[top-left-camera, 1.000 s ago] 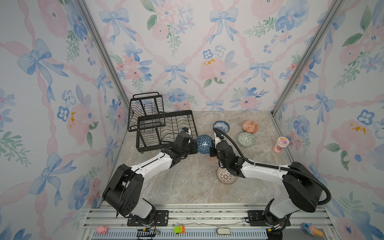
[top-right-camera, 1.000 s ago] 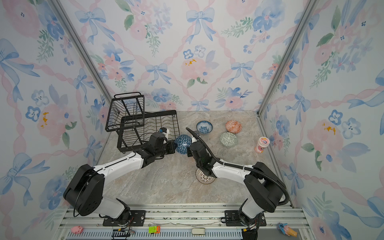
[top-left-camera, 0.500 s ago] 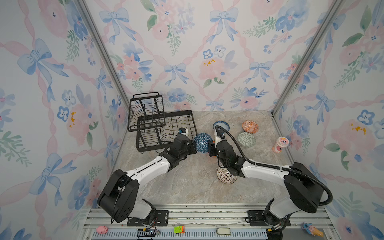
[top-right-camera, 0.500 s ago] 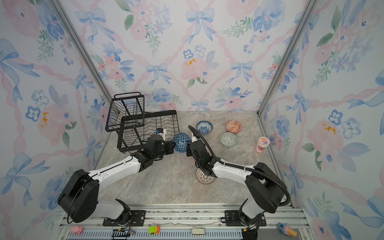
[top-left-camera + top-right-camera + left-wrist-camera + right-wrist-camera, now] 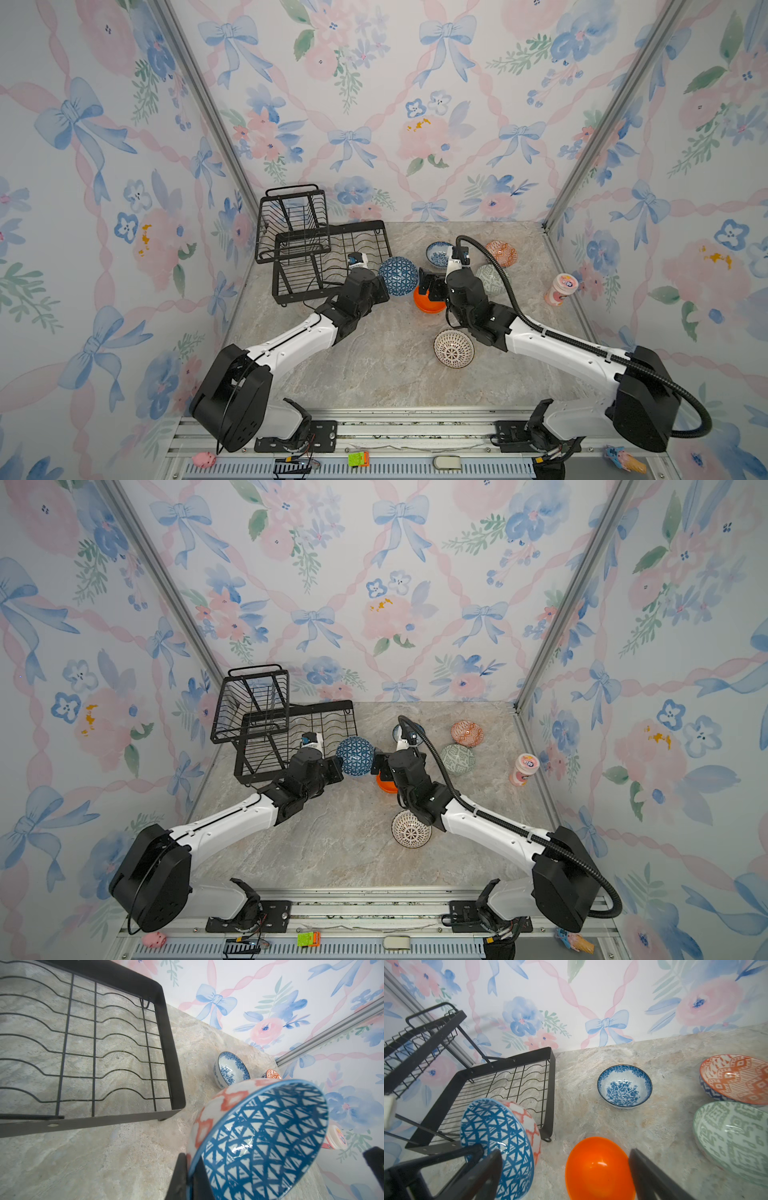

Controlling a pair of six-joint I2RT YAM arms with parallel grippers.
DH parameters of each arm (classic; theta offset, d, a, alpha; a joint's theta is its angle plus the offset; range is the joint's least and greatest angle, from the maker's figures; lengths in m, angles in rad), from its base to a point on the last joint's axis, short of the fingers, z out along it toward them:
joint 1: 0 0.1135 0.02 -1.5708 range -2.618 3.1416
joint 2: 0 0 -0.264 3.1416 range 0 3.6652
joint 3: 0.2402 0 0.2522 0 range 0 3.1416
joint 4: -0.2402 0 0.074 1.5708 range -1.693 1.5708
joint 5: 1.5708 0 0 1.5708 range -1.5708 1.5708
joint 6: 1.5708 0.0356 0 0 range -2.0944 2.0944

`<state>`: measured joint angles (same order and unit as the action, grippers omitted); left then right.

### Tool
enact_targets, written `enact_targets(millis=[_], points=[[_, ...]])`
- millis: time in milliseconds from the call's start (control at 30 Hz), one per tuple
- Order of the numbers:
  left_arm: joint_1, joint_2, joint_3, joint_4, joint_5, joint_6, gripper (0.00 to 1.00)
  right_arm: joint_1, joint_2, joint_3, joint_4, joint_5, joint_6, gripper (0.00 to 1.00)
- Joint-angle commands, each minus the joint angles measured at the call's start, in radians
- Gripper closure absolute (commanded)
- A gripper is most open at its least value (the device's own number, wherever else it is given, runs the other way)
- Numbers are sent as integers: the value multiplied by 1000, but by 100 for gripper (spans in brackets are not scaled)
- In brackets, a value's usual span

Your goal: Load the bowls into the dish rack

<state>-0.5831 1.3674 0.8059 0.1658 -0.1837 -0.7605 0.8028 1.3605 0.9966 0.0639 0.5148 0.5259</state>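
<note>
My left gripper [image 5: 190, 1156] is shut on the rim of the blue geometric bowl [image 5: 399, 276], which it holds tilted on edge above the table just beside the dish rack [image 5: 328, 230]. In the left wrist view the bowl [image 5: 264, 1138] shows its orange-white outside. My right gripper [image 5: 564, 1153] stands open over the plain orange bowl [image 5: 598, 1169], one finger close to the blue bowl [image 5: 496, 1136], gripping nothing. In both top views the two grippers face each other across the blue bowl [image 5: 355, 756]. The rack's base tray [image 5: 172, 1053] holds no bowls.
On the table lie a blue-white floral bowl [image 5: 437, 253], an orange-white patterned bowl [image 5: 500, 253], a pale green bowl [image 5: 492, 280] and a white bowl with dark radial lines [image 5: 454, 348] under my right arm. A tall pink cup [image 5: 562, 289] stands by the right wall.
My right gripper has opened wide beside the blue geometric bowl. The left gripper has carried that bowl a little left and back, towards the rack.
</note>
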Motion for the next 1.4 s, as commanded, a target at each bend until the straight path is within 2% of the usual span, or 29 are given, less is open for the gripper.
enact_targets(millis=[0,200,400,833,1000,1367], points=[[-7,-56,14,119,-83,-2,100,-20,-21,115,-242,15,179,3],[-31,-62,-4,220,-172,31,100,-18,-5,250,-340,-67,379,3],[-69,-46,-42,375,-269,86,100,-14,2,292,-263,-158,546,1],[-124,45,-62,537,-433,165,100,15,123,395,-123,-306,753,12],[-129,58,-89,589,-448,203,100,16,192,424,-65,-349,819,17],[-145,42,-157,689,-460,243,100,-5,333,500,-4,-366,914,30]])
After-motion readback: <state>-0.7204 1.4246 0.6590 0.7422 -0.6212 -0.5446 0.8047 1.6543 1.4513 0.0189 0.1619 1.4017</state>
